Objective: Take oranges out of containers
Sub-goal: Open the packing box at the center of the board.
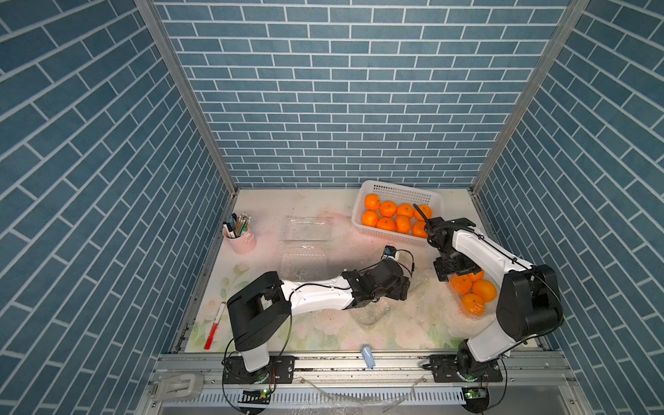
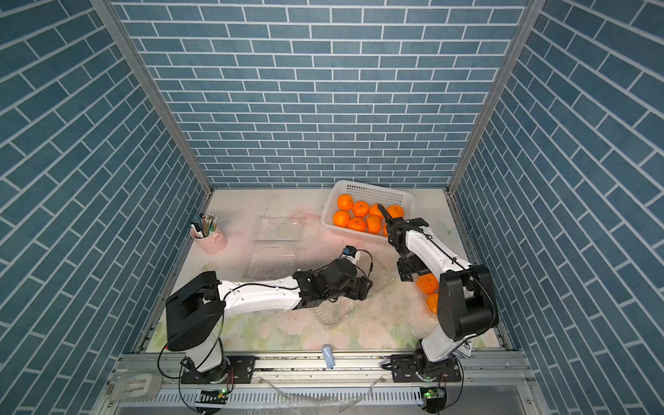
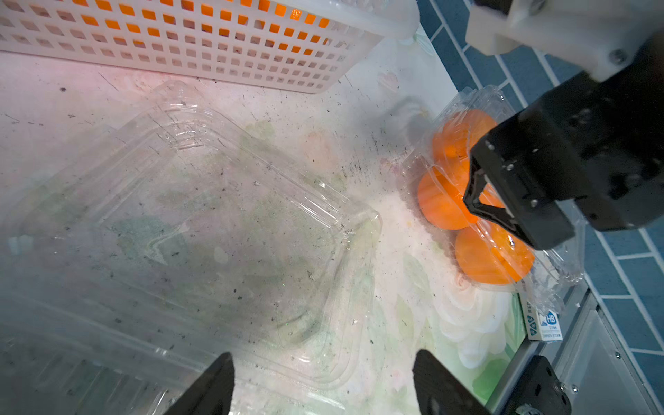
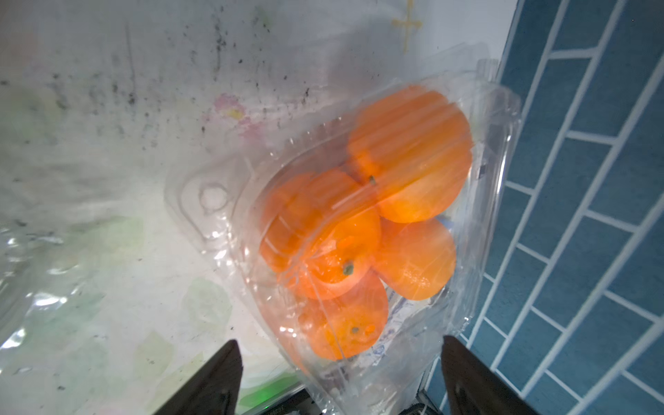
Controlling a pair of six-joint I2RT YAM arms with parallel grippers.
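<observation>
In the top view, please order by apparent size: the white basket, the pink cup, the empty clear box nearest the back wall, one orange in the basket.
1. white basket
2. empty clear box
3. pink cup
4. orange
Distances are similar, so the order holds.

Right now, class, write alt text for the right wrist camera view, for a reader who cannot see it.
Several oranges sit packed inside a clear clamshell box on a floral table, beside a blue brick-pattern wall. The right gripper shows two dark fingers wide apart at the frame's edge, holding nothing.
</observation>
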